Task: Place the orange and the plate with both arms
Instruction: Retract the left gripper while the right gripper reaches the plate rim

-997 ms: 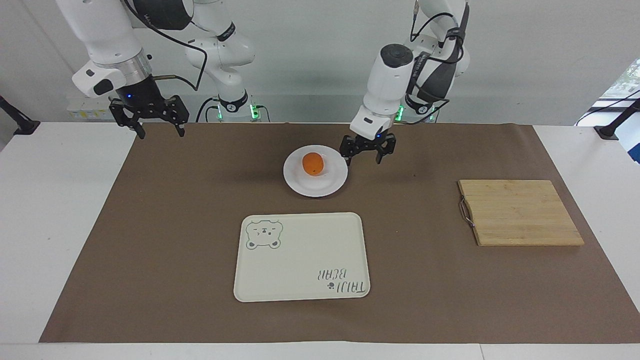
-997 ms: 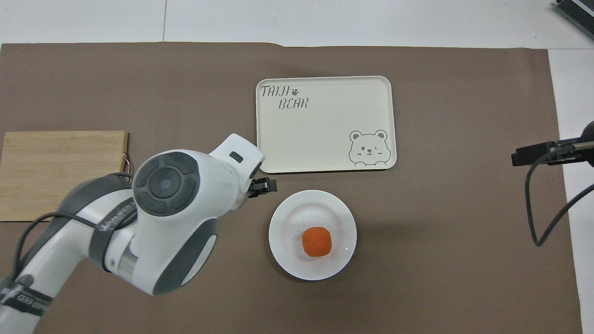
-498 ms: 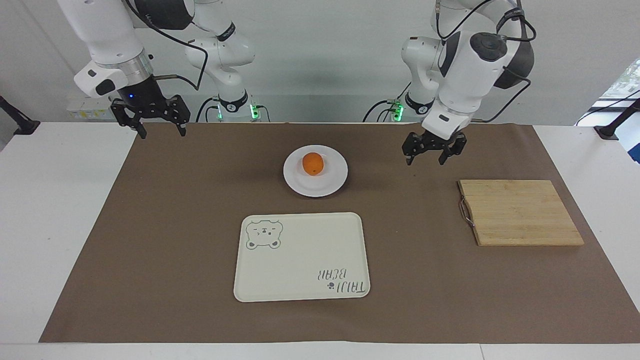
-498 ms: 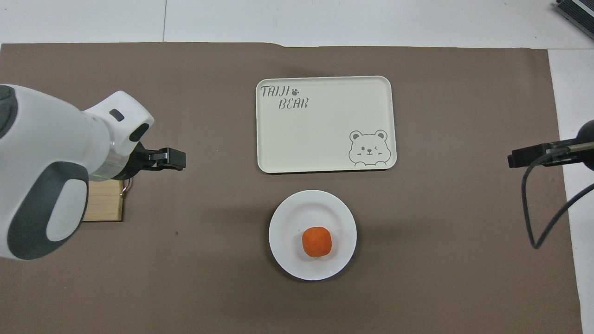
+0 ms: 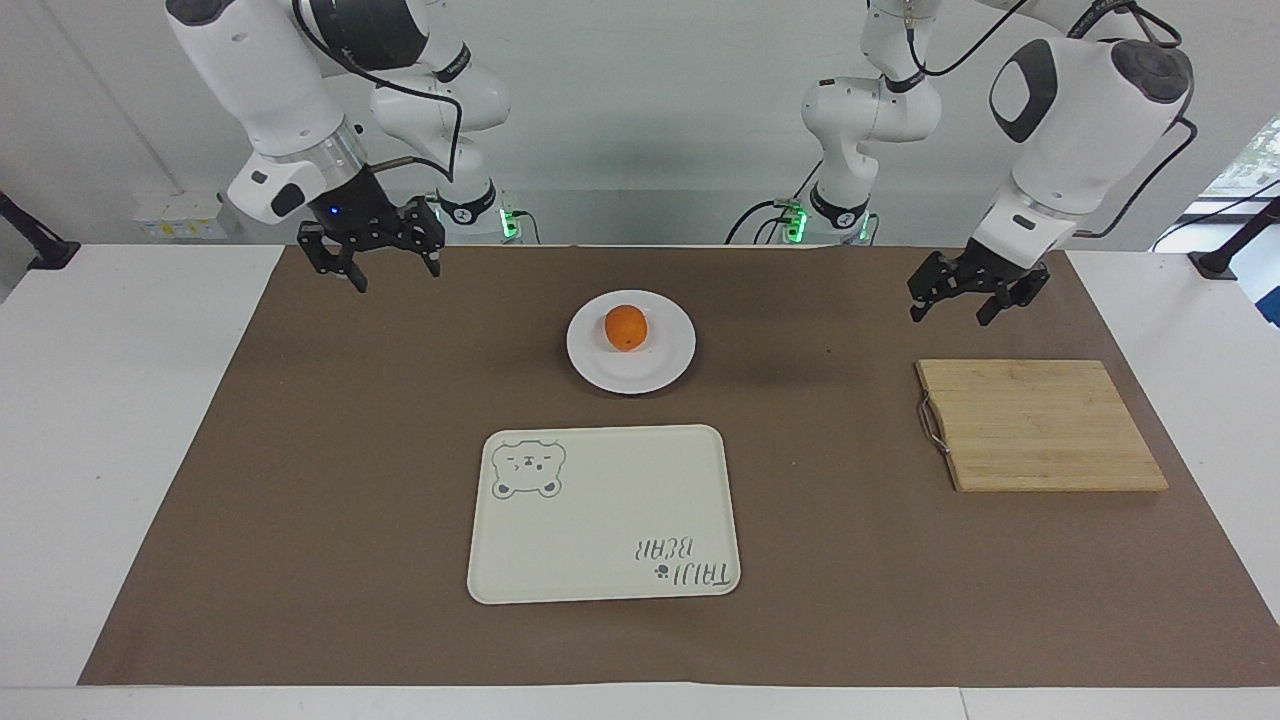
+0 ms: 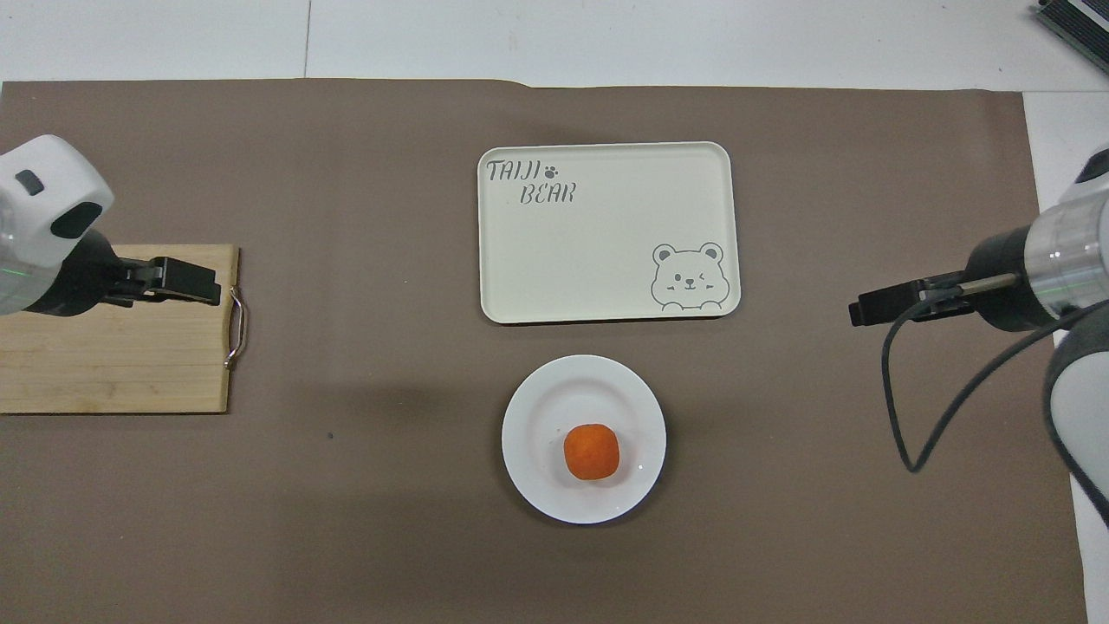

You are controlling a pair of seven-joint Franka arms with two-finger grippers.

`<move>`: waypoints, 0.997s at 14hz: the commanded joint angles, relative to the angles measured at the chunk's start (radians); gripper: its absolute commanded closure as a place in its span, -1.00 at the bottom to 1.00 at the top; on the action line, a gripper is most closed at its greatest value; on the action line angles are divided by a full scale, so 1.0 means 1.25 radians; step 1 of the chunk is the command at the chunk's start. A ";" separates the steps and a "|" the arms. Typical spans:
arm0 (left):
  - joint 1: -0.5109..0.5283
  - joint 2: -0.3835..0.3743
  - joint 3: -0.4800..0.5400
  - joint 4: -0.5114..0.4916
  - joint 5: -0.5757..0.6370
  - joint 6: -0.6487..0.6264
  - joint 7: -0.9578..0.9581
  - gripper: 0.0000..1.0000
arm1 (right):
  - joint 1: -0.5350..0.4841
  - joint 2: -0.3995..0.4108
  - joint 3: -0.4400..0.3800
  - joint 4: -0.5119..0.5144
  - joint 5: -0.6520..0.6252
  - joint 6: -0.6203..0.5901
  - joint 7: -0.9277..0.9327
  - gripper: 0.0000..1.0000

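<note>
Facing view: orange (image 5: 626, 327) on plate (image 5: 631, 342), mid-tabletop toward robots' edge | left hand (image 5: 965, 298) spread, empty, over brown mat (image 5: 300, 480) near cutting board (image 5: 1040, 425) | right hand (image 5: 372, 259) spread, empty | Overhead view: plate (image 6: 537, 485) just beside bear tray (image 6: 606, 225), nearer robots.

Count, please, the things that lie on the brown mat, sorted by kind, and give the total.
Fruit: 1, the orange, on the plate.
Plates: 1, the white plate.
Trays: 1, the cream bear-print tray.
Boards: 1, the wooden cutting board.
Total: 4. The left gripper and right gripper hold nothing, both open.
</note>
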 commanded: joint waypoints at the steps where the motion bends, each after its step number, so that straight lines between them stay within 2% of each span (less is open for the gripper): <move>1: 0.031 0.020 -0.011 0.090 0.002 -0.090 0.038 -1.00 | 0.020 -0.004 0.001 -0.082 0.066 0.059 0.008 -1.00; 3: 0.029 0.041 -0.014 0.140 0.061 -0.144 0.039 -1.00 | 0.020 -0.004 0.001 -0.146 0.186 0.086 -0.002 -1.00; 8: 0.027 0.035 -0.014 0.133 0.059 -0.140 0.035 -1.00 | 0.053 -0.005 0.001 -0.297 0.366 0.191 -0.074 -1.00; 14: 0.031 0.035 -0.014 0.133 0.059 -0.140 0.035 -1.00 | 0.089 0.029 0.001 -0.401 0.504 0.292 -0.223 -1.00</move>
